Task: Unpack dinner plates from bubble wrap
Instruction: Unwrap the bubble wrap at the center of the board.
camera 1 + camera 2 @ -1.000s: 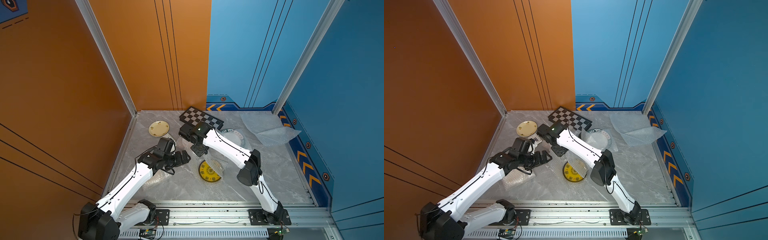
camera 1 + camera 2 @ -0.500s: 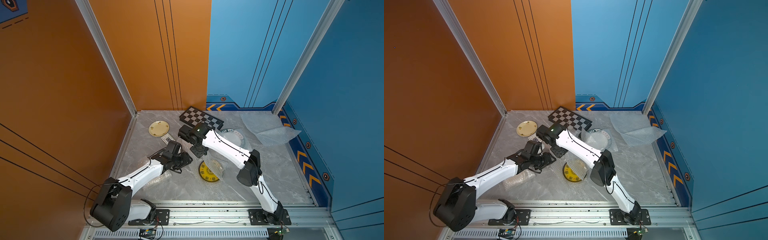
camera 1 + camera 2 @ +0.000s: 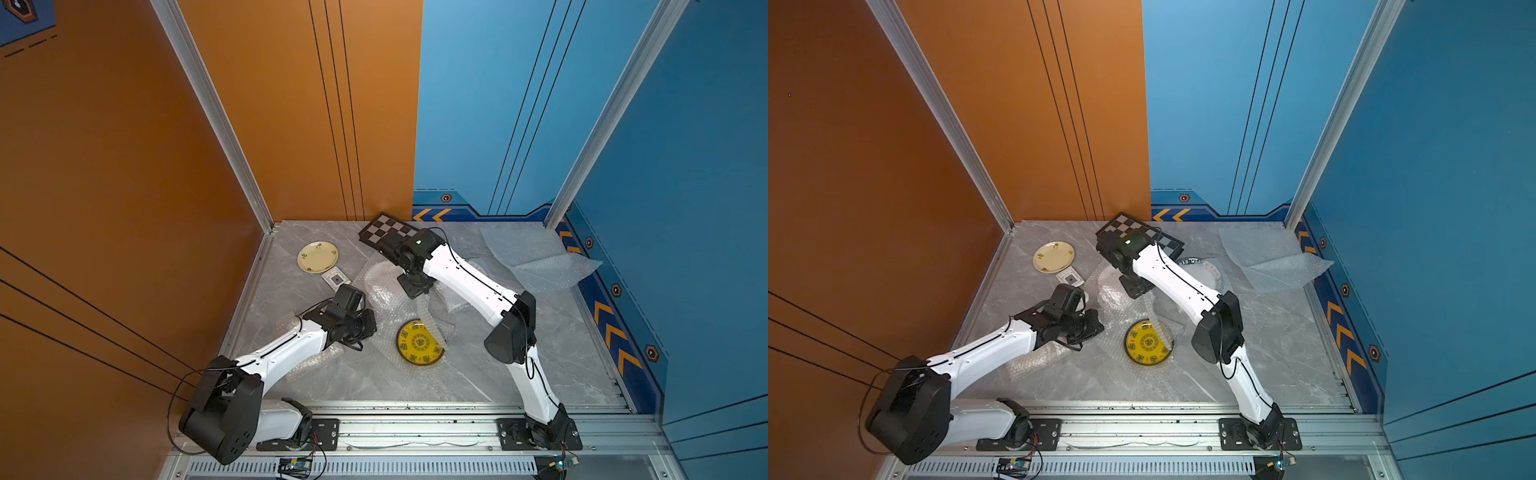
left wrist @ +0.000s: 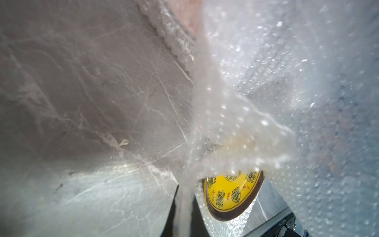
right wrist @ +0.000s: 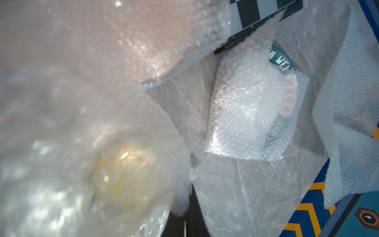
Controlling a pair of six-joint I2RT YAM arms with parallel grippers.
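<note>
One yellow plate [image 3: 419, 344] is lying flat at centre, half bared; bubble wrap [image 3: 390, 297] is draping its far edge. Left gripper [image 3: 368, 328], open a second ago, is now pinching that wrap; right gripper [image 3: 417, 291] is staying clamped on it, lifting. Both ends held: peel-off is looking ready.

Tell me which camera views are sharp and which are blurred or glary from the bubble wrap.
In both top views: sharp, evenly lit, yellow plate crisp. Left wrist: bubble wrap near the lens is a glary haze; yellow plate and marble table are clear. Right wrist: near wrap blurred, yellow plate a smear behind it; lettered plate rim in focus.
</note>
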